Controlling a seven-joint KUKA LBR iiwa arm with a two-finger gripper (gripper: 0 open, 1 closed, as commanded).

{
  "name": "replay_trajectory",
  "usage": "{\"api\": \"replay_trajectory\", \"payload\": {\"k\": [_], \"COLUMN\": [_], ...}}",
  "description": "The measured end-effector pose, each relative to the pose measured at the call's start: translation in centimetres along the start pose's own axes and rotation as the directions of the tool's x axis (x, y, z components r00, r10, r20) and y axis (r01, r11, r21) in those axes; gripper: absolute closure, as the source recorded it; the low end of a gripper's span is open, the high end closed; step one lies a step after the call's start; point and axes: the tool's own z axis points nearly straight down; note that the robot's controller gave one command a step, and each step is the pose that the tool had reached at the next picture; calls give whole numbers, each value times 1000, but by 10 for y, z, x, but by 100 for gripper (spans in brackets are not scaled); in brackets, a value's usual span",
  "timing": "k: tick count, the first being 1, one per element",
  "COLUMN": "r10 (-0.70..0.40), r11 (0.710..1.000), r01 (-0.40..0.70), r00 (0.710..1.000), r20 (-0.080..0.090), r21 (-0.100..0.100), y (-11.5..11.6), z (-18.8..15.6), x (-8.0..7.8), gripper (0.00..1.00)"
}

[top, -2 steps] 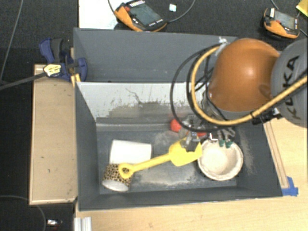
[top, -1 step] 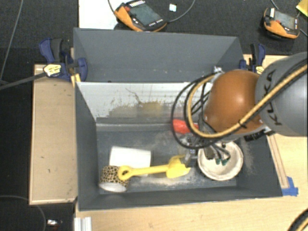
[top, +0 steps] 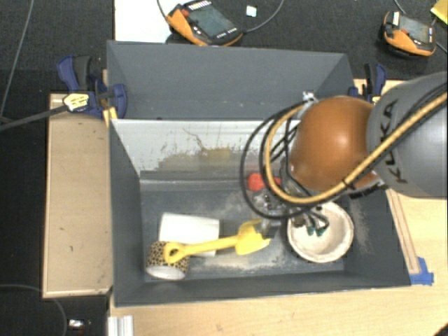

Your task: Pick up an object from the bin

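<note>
Hovering over the white bowl [top: 341,242] at lower right, the gripper [top: 311,224], its opening impossible to tell, likely must descend onto the rim.

Beyond the bin [top: 224,68], at twelve o'clock, an orange-and-black handset [top: 203,21] overlaps the edge of a white sheet of paper [top: 140,9] — a thin cable [top: 274,9] loops from it. A second handset [top: 409,32] lies at two o'clock — well apart.

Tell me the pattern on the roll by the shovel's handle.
Leopard print on the roll, clearest in the camera view.
</note>
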Motion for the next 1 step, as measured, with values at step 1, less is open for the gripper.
{"api": "replay_trajectory", "payload": {"k": [1], "r10": [80], "r11": [997], "r01": [-80], "r00": [997], "r20": [-17], "r21": [4], "y": [-20], "z": [43], "x": [2], "gripper": [100]}}
